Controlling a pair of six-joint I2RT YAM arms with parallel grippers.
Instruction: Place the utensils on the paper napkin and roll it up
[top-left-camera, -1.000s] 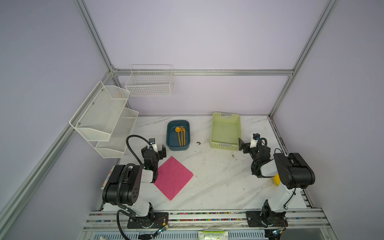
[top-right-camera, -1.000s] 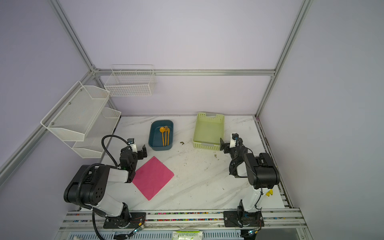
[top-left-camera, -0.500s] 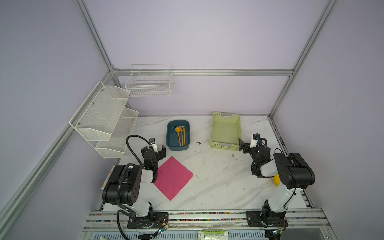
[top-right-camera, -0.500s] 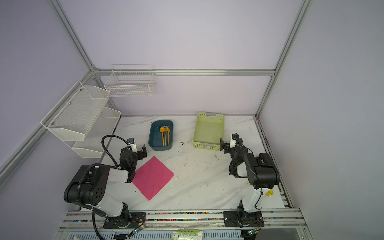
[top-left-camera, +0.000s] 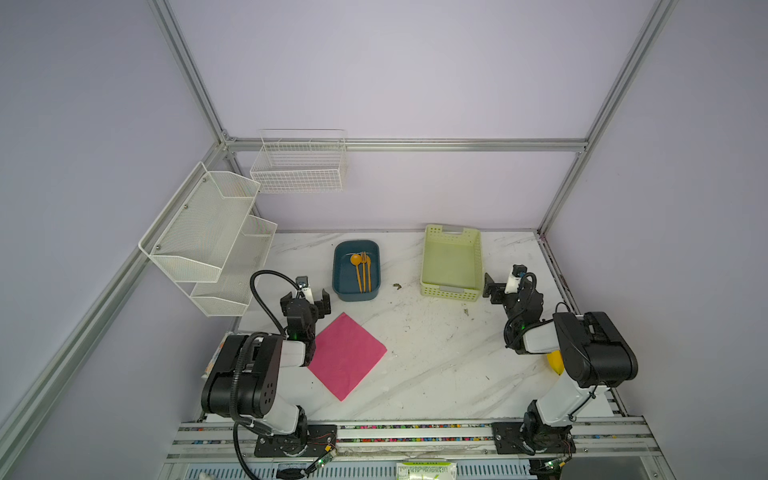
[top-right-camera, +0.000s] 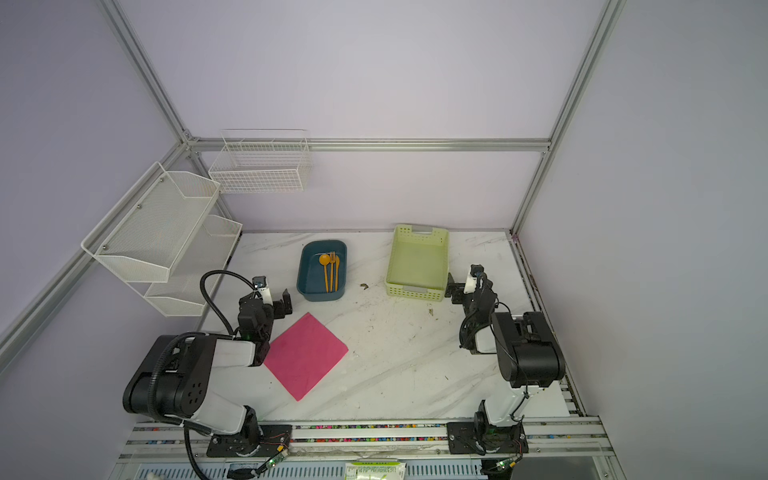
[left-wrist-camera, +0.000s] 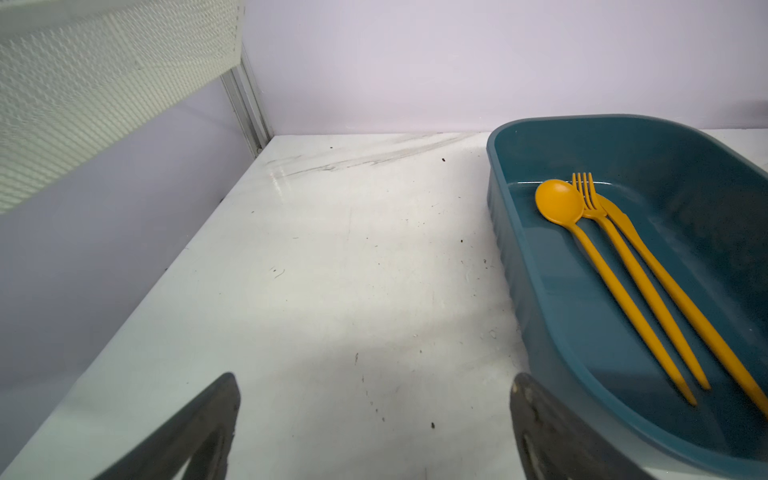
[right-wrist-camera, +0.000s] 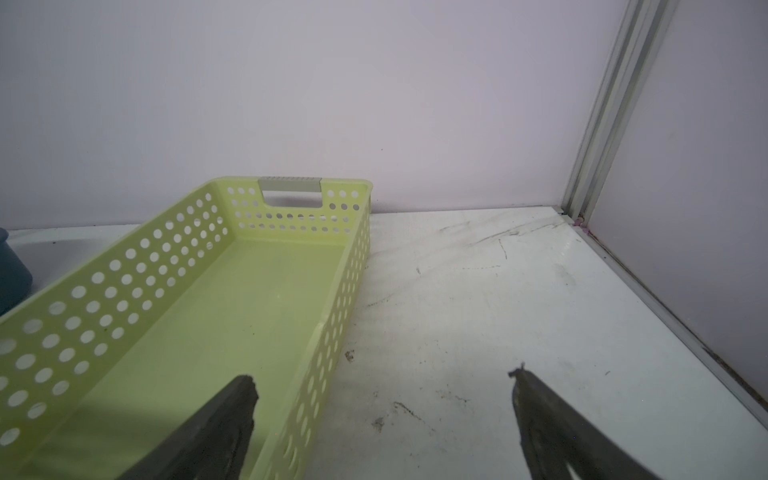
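Observation:
The utensils, an orange spoon (top-left-camera: 355, 259), fork (top-left-camera: 363, 270) and knife (top-left-camera: 368, 274), lie side by side in a dark blue tub (top-left-camera: 336, 272) at the back of the table in both top views. The left wrist view shows the same spoon (left-wrist-camera: 559, 203), fork (left-wrist-camera: 623, 257) and knife (left-wrist-camera: 669, 286). The pink paper napkin (top-left-camera: 347, 355) (top-right-camera: 305, 355) lies flat, corner towards the front. My left gripper (top-left-camera: 306, 301) (top-right-camera: 268, 301) (left-wrist-camera: 374, 386) hangs open to the left of the tub, holding nothing. My right gripper (top-left-camera: 505, 286) (top-right-camera: 467, 289) (right-wrist-camera: 382, 382) is open and empty beside the green basket (top-left-camera: 451, 293).
The perforated green basket (right-wrist-camera: 124, 270) stands empty at the back right. A white mesh shelf (top-left-camera: 208, 232) and a wire basket (top-left-camera: 299, 166) hang on the left and back walls. A yellow object (top-left-camera: 555, 361) shows behind the right arm.

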